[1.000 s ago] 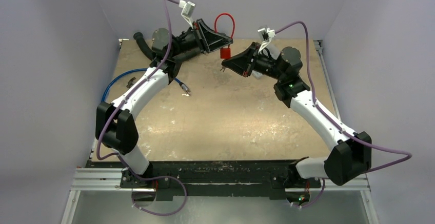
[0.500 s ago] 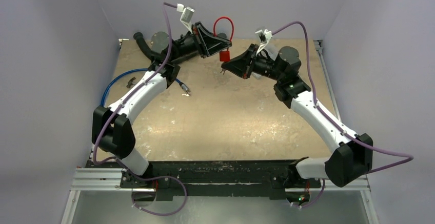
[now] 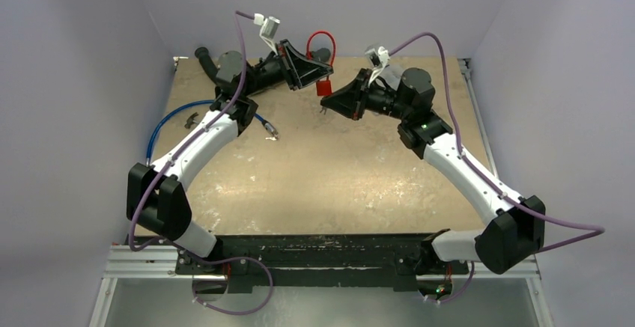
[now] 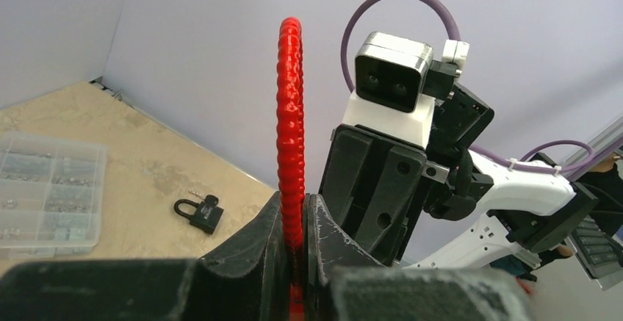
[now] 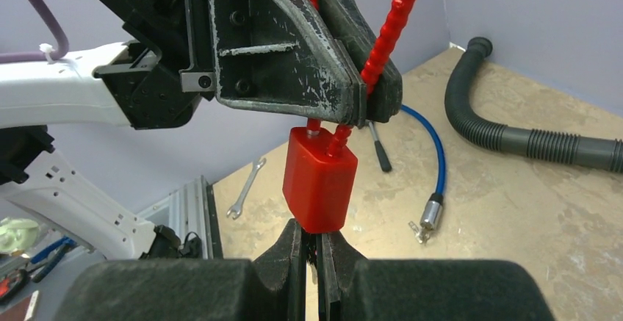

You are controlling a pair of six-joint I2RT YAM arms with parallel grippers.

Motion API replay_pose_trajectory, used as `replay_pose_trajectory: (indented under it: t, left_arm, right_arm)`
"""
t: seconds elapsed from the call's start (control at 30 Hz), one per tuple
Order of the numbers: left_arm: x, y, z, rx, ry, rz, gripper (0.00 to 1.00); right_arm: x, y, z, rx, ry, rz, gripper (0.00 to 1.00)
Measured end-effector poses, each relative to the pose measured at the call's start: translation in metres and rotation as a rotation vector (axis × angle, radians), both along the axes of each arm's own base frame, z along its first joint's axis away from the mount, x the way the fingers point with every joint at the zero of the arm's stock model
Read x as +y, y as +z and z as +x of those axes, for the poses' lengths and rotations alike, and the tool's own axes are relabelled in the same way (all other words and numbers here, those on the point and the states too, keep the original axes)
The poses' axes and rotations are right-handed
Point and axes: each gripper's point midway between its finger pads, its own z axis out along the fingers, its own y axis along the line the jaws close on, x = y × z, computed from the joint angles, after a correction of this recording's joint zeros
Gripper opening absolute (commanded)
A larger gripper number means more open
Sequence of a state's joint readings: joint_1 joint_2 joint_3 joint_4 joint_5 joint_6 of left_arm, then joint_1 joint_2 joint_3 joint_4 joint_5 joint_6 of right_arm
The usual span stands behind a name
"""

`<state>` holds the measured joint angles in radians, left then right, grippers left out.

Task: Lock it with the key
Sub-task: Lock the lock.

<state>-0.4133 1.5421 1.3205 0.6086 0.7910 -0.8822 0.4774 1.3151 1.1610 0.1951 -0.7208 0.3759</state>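
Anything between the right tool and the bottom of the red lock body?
Only the key. The right tool is shut, its tips right at the underside of the red lock body, with the key between them. The left tool holds the lock up by its red cable, clear of the underside. The key itself can just be made out.

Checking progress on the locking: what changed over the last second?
The left pincer, shut on the red cable lock's loop, shifted slightly left and toward the bases, its elbow swinging outward. The right pincer, shut on the key, followed the same way, tip staying just under the lock's body. Nothing was taken or released; both pincers stayed shut, and the blue cable and hose lay unmoved.
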Motion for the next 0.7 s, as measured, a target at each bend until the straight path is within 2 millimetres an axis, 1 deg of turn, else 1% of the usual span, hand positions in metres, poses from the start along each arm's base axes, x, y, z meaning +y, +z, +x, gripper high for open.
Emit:
replay_pose_trajectory:
  t: [0.1,0.13,0.23,0.27,0.33,0.4,0.43,0.57,0.7]
  left_arm:
    - [0.001,0.005,0.001,-0.006,0.009,-0.021,0.00]
    - [0.004,0.010,0.004,-0.019,0.031,-0.037,0.00]
    - [0.023,0.037,0.026,-0.070,0.152,-0.107,0.00]
    - [0.032,0.051,0.034,-0.092,0.200,-0.140,0.00]
    - [0.042,0.071,0.040,-0.125,0.255,-0.190,0.00]
    - [0.047,0.090,0.041,-0.163,0.278,-0.233,0.00]
    - [0.047,0.096,0.040,-0.175,0.280,-0.246,0.00]
    - [0.047,0.100,0.037,-0.192,0.278,-0.257,0.00]
    - [0.045,0.090,0.039,-0.191,0.279,-0.232,0.00]
  right_arm:
    - [0.002,0.001,-0.006,0.012,0.035,0.025,0.00]
    - [0.002,-0.004,-0.010,0.041,0.057,0.033,0.00]
    - [0.007,-0.030,-0.029,0.174,0.146,0.036,0.00]
    - [0.009,-0.037,-0.033,0.217,0.168,0.036,0.00]
    - [0.012,-0.042,-0.036,0.266,0.191,0.041,0.00]
    - [0.013,-0.042,-0.036,0.284,0.197,0.051,0.00]
    - [0.013,-0.042,-0.037,0.291,0.200,0.053,0.00]
    - [0.013,-0.037,-0.038,0.276,0.213,0.054,0.00]
    - [0.010,-0.038,-0.033,0.246,0.199,0.027,0.00]
